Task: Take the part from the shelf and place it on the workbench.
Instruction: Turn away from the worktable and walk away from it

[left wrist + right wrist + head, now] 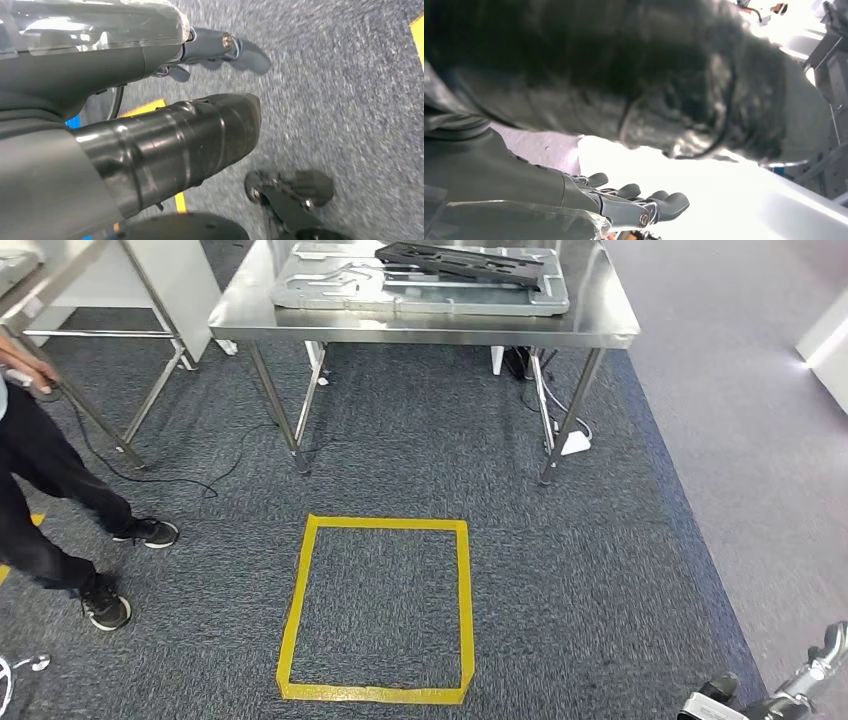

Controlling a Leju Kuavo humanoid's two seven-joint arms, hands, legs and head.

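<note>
Both hands have nothing in them. My left hand (150, 95) points down at the carpet, thumb (190, 145) thick across mid-frame, fingers (235, 47) loosely extended and apart. My right hand (574, 200) sits at the lower left of its wrist view, fingers (664, 205) stretched out, empty. At the top centre of the head view the dark part (465, 262) lies on a silver tray (330, 290) on the steel desk (600, 325). A person's legs (50, 500) stand at the left edge, beside a yellow tape square (378, 610) on the floor.
</note>
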